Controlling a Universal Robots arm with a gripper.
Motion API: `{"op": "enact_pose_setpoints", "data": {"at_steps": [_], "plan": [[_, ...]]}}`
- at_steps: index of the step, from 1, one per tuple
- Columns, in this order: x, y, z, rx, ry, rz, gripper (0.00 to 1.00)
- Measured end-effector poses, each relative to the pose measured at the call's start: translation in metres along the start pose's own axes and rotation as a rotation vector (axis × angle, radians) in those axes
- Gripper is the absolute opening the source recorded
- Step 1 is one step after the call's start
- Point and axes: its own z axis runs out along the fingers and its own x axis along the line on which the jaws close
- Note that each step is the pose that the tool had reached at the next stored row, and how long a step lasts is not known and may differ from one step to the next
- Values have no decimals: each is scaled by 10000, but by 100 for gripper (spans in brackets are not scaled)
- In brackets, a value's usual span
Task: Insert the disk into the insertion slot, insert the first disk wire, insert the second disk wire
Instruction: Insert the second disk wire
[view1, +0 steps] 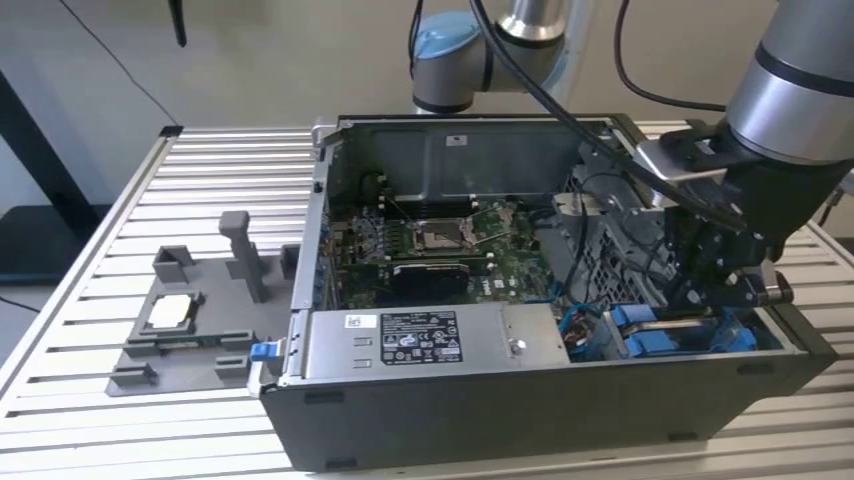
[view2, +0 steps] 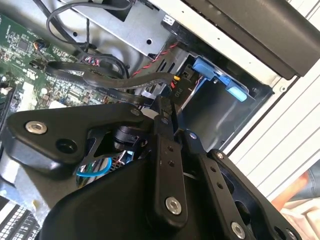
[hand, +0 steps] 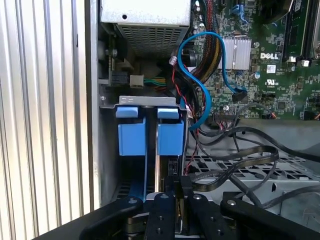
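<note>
1. Setting: an open computer case (view1: 534, 410) lies on a slatted metal table (view1: 94, 250). A grey fixture with upright posts (view1: 200, 320) stands at the exterior view's left, apart from the case.
2. My position: in the exterior view my gripper (view1: 707, 300) hangs at the lower right of the frame. It is lowered into the case's corner, over the perforated drive cage.
3. Jaws: in both wrist views my gripper (hand: 177, 182) (view2: 166, 111) has its jaws drawn narrow, tips almost together. Something is most likely pinched between them.
4. The insertion slot (hand: 147, 100): in the first wrist view its grey metal rim frames two blue plastic fronts side by side, just beyond my fingertips.
5. The disk (hand: 171, 137): I see only blue carrier plastic seated in the slot, on the front nearer my tips. Its metal body is hidden.
6. Wiring: a blue cable (hand: 202, 85) loops from the motherboard (hand: 260, 65) towards the cage. Flat black cables (hand: 235, 165) lie loose across the perforated metal beside my fingers.
7. The power-supply box (view1: 427, 340) sits along the case's near wall, at the exterior view's left of the cage.
</note>
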Motion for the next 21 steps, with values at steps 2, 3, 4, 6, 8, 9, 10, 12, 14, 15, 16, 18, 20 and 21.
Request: {"op": "enact_pose_setpoints", "data": {"at_steps": [2,3,4,6,8,9,10,12,14,15,16,18,20,21], "plan": [[0,0,7,0,-6,0,24],[1,0,4,-1,1,-1,24],[1,-1,-4,-2,12,-2,31],[-1,-3,-37,-2,9,0,31],[-4,-8,-102,-1,10,0,31],[-5,-11,-137,-1,10,0,31],[-7,-15,-174,-1,12,0,31],[-10,-21,-247,-1,10,0,31],[-13,-27,-320,-1,11,0,31],[-15,-31,-355,-1,11,-1,31],[-17,-34,-388,-1,11,-1,31],[-17,-43,-416,-26,9,0,31],[-18,-69,-429,-131,10,6,31],[-18,-84,-431,-197,9,9,31]]}}
